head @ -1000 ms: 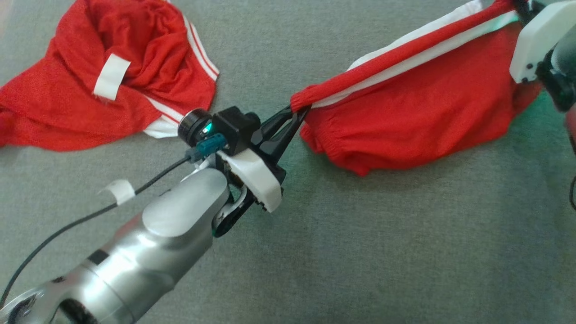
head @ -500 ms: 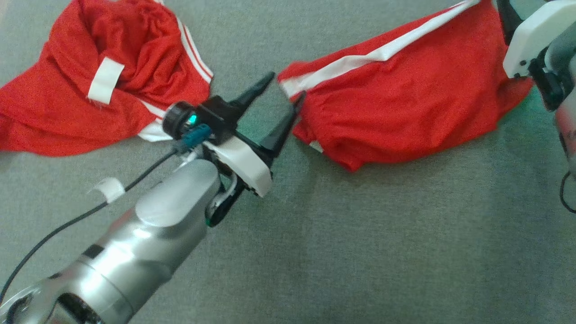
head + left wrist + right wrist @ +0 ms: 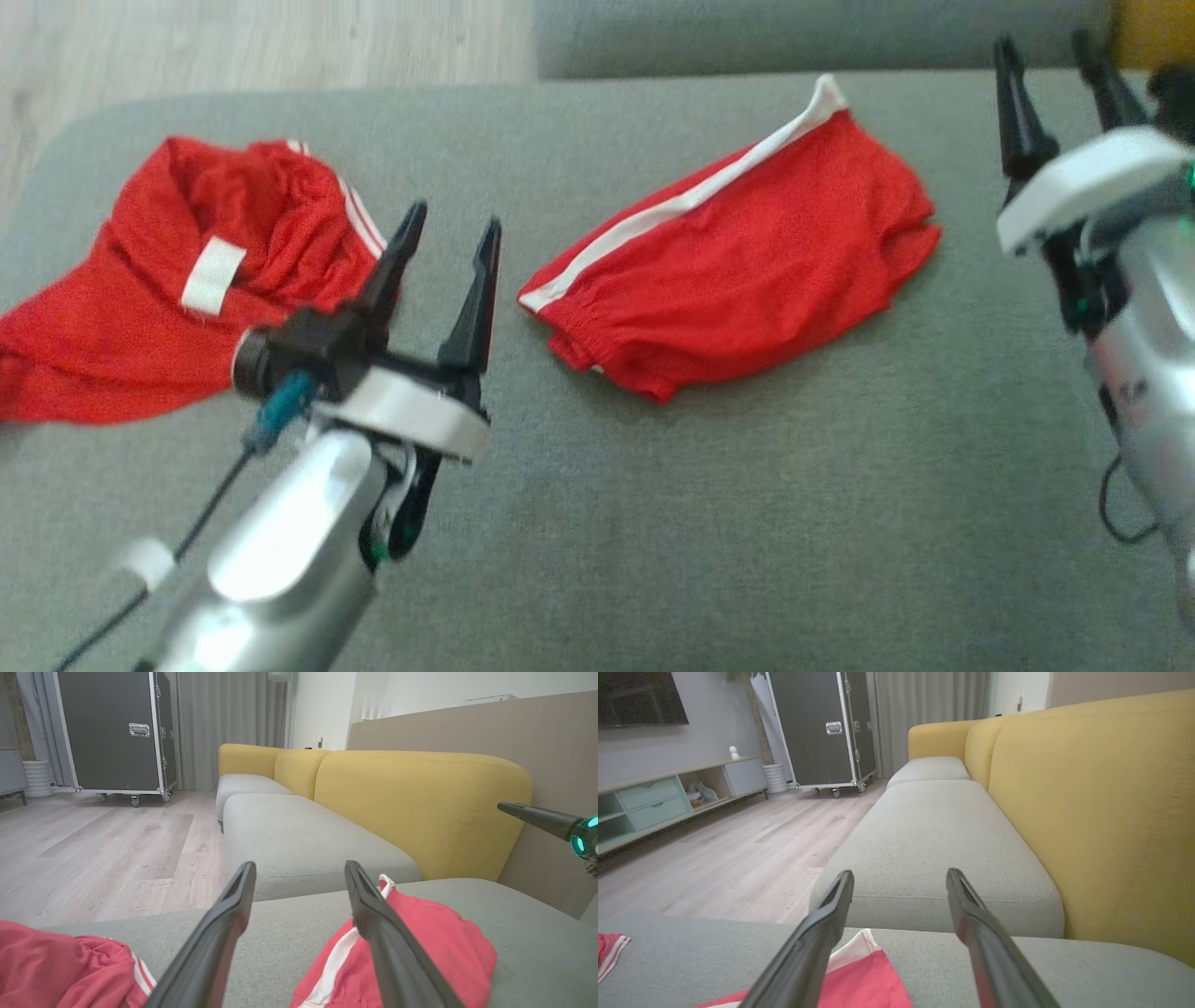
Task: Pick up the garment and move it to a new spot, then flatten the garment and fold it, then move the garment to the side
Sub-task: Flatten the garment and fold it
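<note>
Flanking the shorts [image 3: 738, 271], spread on the cushion [image 3: 747, 523]: left gripper [image 3: 456, 221] and right gripper [image 3: 1043, 42], both released, empty, raised clear, likely poised for flattening.

No lettering can be read anywhere; the white tag [image 3: 212, 273] on the crumpled red garment [image 3: 112, 327] looks blank.

Second garment [image 3: 112, 317] cut off at my head view's left edge, shorts [image 3: 444, 947] partly behind my left finger [image 3: 397, 961], shelf clutter [image 3: 704, 792] maybe cloth, blurred.
</note>
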Robot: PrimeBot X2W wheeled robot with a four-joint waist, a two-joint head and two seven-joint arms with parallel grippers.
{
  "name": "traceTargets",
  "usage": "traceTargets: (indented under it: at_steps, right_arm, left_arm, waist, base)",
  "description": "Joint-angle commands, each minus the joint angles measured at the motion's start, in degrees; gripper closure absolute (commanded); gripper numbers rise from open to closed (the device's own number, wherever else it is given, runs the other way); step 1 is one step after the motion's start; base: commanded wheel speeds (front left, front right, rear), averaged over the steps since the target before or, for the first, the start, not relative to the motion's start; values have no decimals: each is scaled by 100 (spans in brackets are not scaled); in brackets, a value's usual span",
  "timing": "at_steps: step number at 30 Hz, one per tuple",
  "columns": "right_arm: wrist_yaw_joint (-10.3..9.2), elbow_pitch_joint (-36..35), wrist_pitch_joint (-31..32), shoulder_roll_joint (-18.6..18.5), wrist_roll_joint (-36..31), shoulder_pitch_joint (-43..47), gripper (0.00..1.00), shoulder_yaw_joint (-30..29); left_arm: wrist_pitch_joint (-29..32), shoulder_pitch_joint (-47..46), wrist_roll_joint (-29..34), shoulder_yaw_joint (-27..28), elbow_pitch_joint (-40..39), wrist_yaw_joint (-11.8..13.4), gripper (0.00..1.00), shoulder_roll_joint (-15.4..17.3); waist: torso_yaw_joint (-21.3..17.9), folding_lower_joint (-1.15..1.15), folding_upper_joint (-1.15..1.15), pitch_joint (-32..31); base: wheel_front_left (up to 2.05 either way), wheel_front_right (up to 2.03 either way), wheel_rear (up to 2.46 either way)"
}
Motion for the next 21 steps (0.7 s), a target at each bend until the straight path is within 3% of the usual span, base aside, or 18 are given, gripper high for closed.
traceTargets:
  at_steps: [1,7,13,17,21]
  right_arm:
    - [-5,-397,-69,-18,-132,232,0,-174]
    - [-5,-1212,-72,147,-1023,1340,0,-1100]
    - [-5,-2313,-73,986,-2057,2891,0,-2144]
    - [-5,-2854,-56,1455,-2526,3712,0,-2480]
    - [-5,-3269,55,1566,-2571,4191,0,-2609]
  left_arm:
    - [-50,23,147,365,-250,39,0,111]
    - [-50,735,623,732,-484,40,0,-54]
    - [-51,1534,996,1221,-537,-23,0,-358]
    - [-51,1989,1208,1552,-584,-150,0,-522]
    - [-51,2308,1409,1862,-648,-257,0,-684]
  waist:
    - [-151,2,0,-341]
    - [-232,2,0,-699]
    - [-281,2,0,-965]
    - [-339,2,0,-1034]
    - [-375,2,0,-1041]
  base:
    - [0,0,0]
    - [0,0,0]
    - [0,0,0]
    - [0,0,0]
    - [0,0,0]
